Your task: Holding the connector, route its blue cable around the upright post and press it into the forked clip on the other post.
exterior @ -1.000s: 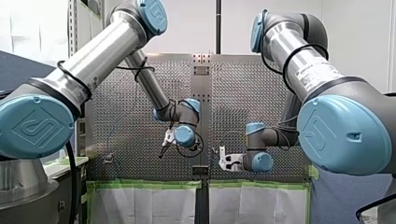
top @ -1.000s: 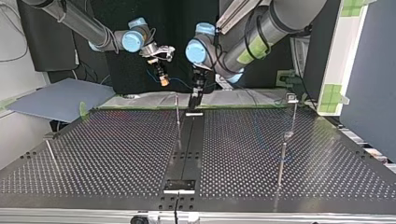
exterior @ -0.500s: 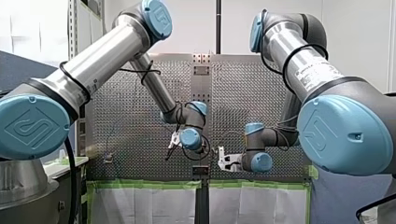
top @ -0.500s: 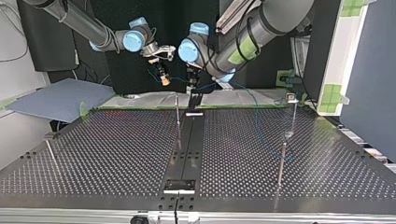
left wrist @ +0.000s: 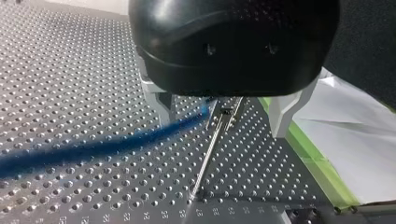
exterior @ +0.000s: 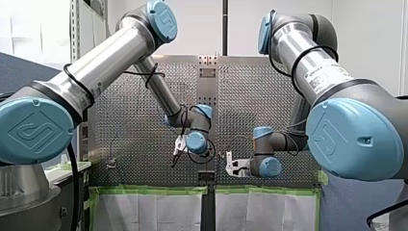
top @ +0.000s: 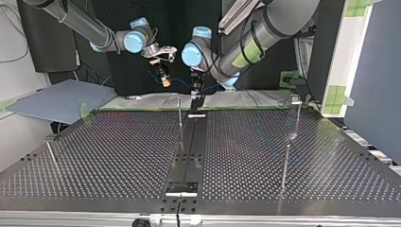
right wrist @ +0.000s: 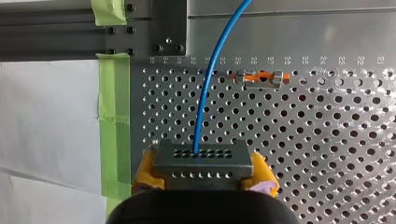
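Jaws of my right gripper (right wrist: pixel 201 173) shut on a grey metal connector block (right wrist: pixel 201 158) dotted with two rows of small holes, yellow pads (right wrist: pixel 145 173) squeezing it from either side. Out of the block's far face, a thin blue cable (right wrist: pixel 205 93), curving gently away ahead of the gripper over the perforated metal table (right wrist: pixel 303 140). Beside that cable, a small orange and silver fitting (right wrist: pixel 259 77) on the table; identity unclear. Along the table's edge, green tape (right wrist: pixel 114 112) and white sheeting (right wrist: pixel 46 130).

Seen from across the table: right gripper upper left of centre, well above the surface, the cable running from it toward the frame's right, past my left gripper (top: pixel 195 94). Hangs at upper centre, that one, and points straight down. Just below both, a thin upright metal post (top: pixel 179 113). At the frame's right, a second thin post (top: pixel 296 116) with a small metal head.

From the left wrist: metal fingers (left wrist: pixel 161 100) of the black left gripper spread wide, gripping nothing. Between them, close to one finger, the blurred blue cable; contact with that finger impossible to judge. Also between them, further ahead, the upright metal post, standing on the table.

From the front: left gripper lower centre of the frame, right gripper to its right and slightly lower, clearly apart.
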